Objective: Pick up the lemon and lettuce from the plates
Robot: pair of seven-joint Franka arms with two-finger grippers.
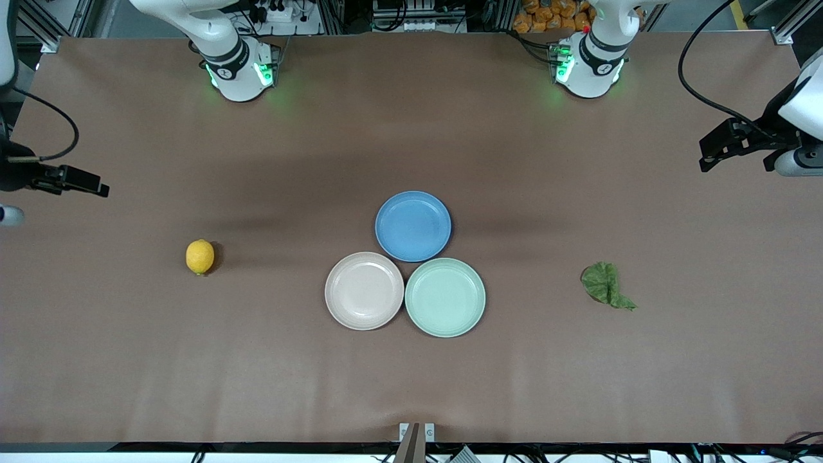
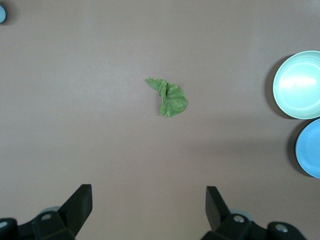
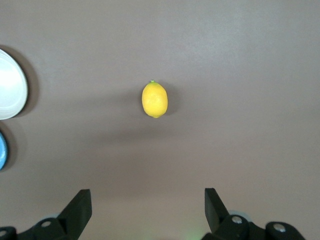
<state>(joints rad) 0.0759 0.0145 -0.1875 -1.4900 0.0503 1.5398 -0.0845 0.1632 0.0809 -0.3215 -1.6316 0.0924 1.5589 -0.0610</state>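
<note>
The lemon (image 1: 200, 256) lies on the bare table toward the right arm's end, well apart from the plates; it also shows in the right wrist view (image 3: 154, 99). The lettuce (image 1: 605, 285) lies on the bare table toward the left arm's end, also seen in the left wrist view (image 2: 170, 99). The beige-pink plate (image 1: 364, 290) and the mint green plate (image 1: 445, 297) sit side by side at mid-table, both empty. My right gripper (image 3: 147, 195) is open and empty, high over the table short of the lemon. My left gripper (image 2: 148, 192) is open and empty, high over the table short of the lettuce.
A blue plate (image 1: 413, 226), empty, touches both other plates and lies farther from the front camera. The two arm bases (image 1: 241, 71) (image 1: 588, 64) stand along the table's back edge. A small bracket (image 1: 416, 432) sits at the front edge.
</note>
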